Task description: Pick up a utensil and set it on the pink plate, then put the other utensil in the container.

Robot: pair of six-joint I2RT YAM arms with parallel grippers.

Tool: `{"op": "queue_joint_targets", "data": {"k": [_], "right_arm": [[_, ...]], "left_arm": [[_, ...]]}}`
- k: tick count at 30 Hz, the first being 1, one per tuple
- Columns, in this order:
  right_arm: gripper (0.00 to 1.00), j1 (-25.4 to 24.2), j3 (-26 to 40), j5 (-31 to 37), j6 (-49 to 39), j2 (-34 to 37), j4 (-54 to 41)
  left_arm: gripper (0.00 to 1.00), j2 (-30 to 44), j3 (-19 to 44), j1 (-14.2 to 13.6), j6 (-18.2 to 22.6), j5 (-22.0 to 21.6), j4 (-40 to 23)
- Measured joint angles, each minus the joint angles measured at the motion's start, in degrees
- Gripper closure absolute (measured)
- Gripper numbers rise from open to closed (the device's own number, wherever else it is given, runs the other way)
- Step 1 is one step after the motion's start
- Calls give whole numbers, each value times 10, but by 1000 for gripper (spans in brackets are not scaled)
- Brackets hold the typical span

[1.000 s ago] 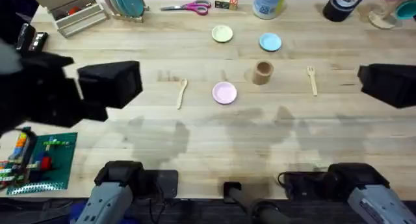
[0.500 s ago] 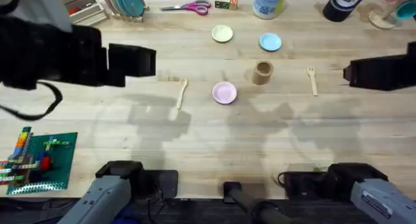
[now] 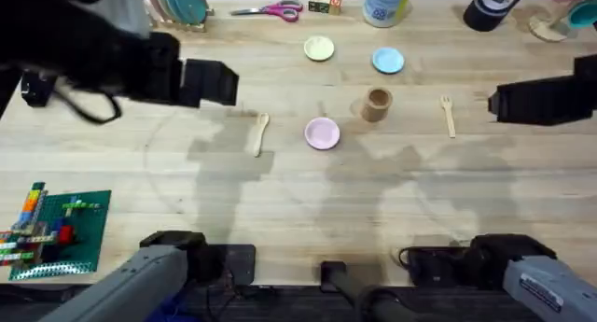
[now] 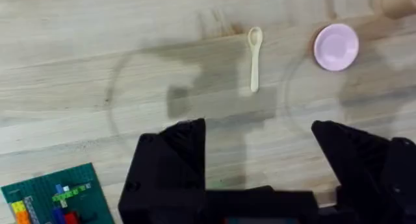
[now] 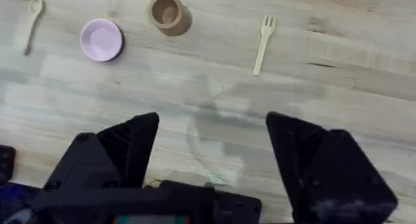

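Both grippers' fingers are spread and hold nothing, left (image 4: 257,178) and right (image 5: 211,159); the container (image 4: 398,2) is cut off at the left wrist view's edge.

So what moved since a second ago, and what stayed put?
The left arm swung away from its base, farther across the table, toward the spoon. The right arm slid slightly inward toward the fork. Nothing was grabbed. Spoon, fork, pink plate and cup stayed put.
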Motion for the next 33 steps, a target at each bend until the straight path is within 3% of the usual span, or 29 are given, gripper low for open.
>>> {"op": "queue_joint_targets", "data": {"k": [12,13,22,33], "right_arm": [[3,0,0,0,0,0,0],[3,0,0,0,0,0,0],[3,0,0,0,0,0,0],[3,0,0,0,0,0,0]], "left_arm": [[6,24,-156,-62,-16,-5,157],[7,55,-184,-87,-24,-11,200],[7,166,-184,-140,-28,-35,258],[8,252,-185,-148,-58,-45,297]]}}
